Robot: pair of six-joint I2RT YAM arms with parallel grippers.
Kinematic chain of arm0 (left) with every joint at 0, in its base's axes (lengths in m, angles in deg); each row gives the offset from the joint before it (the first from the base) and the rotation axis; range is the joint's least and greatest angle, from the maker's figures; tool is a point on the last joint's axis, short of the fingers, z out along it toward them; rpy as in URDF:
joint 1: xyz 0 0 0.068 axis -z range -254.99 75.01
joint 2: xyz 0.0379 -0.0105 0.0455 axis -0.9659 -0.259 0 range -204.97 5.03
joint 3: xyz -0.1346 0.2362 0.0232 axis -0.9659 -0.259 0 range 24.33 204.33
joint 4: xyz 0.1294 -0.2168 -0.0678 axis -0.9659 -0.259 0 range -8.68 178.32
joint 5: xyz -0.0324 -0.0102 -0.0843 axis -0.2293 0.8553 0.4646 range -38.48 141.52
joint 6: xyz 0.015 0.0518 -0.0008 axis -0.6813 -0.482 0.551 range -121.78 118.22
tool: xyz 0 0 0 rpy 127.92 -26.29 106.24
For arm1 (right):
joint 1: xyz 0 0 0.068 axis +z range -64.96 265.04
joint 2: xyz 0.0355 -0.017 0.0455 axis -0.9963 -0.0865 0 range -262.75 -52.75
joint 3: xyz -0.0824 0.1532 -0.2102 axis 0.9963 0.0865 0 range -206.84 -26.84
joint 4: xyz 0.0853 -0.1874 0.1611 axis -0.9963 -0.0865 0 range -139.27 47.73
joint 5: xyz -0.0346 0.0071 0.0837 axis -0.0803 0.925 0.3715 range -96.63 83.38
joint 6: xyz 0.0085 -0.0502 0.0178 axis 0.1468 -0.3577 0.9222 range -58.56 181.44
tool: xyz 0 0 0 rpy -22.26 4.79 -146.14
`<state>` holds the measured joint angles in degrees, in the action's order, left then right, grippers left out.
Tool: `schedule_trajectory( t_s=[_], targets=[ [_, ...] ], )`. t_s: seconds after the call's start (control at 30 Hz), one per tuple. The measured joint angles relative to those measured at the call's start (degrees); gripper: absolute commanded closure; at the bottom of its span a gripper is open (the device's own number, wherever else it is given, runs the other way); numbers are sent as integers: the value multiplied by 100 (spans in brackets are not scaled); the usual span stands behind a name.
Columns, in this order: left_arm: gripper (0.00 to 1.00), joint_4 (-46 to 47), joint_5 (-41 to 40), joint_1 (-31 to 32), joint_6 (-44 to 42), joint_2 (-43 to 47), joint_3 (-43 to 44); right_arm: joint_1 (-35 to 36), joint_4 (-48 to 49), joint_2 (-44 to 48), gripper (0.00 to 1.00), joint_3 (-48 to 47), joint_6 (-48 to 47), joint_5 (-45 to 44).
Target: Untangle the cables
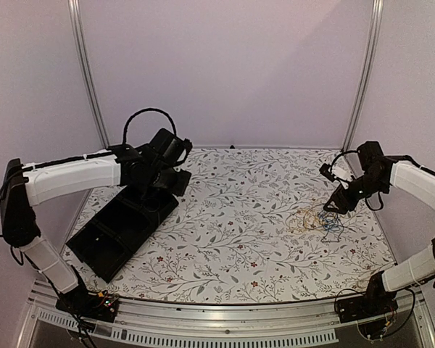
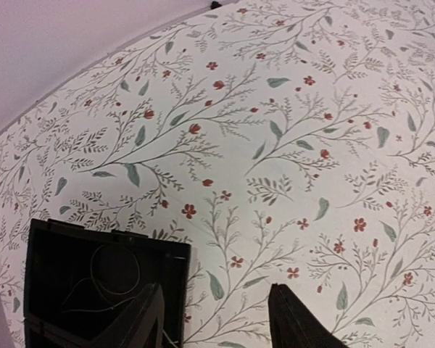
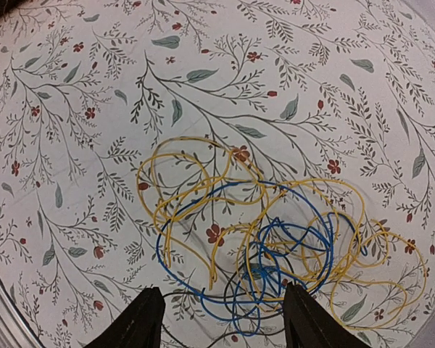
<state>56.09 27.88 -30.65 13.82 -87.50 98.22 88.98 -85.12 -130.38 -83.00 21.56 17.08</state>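
Note:
The cables (image 3: 275, 232) lie in one tangle of thin yellow, blue and black loops on the flowered table; from above the cables (image 1: 317, 220) sit at the right. My right gripper (image 3: 222, 290) hangs just over the tangle's near side, open, with blue and black strands below its fingers (image 3: 134, 322) but nothing gripped. My left gripper (image 2: 216, 290) is open over bare tablecloth at the right edge of a black box (image 2: 170, 272). One thin pale wire loop (image 2: 116, 268) lies inside that box.
The long black box (image 1: 119, 232) lies slanted at the table's left under the left arm (image 1: 72, 177). The flowered cloth (image 1: 239, 217) covers the middle. Metal posts and pale walls close in the back, and a rail (image 1: 225, 319) runs along the front.

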Motion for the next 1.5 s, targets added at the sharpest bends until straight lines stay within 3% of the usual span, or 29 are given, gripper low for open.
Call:
schedule_trajectory(
  t_s=[0.17, 0.37, 0.6, 0.73, 0.93, 1.5],
  targets=[
    [49, 555, 428, 721, -254, -149, 0, 2, -527, 450, 36, 564, -656, -306],
    [49, 774, 651, 822, -203, -492, 2, 92, -850, 651, 29, 1414, -1268, -782],
    [50, -280, -461, 866, 1080, -605, 81, 234, -739, 828, 29, 1554, -1419, -907],
    [58, -713, -1099, 957, 2006, -501, -389, 374, -546, 802, 29, 1554, -1373, -861],
    [58, -1311, -1615, 994, 2889, -896, -678, 667, -389, 669, 29, 1545, -1261, -732],
    [70, -1517, -2050, 796, 3289, -1558, -658, 769, -330, 588, 29, 1528, -1130, -505]
  ],
)
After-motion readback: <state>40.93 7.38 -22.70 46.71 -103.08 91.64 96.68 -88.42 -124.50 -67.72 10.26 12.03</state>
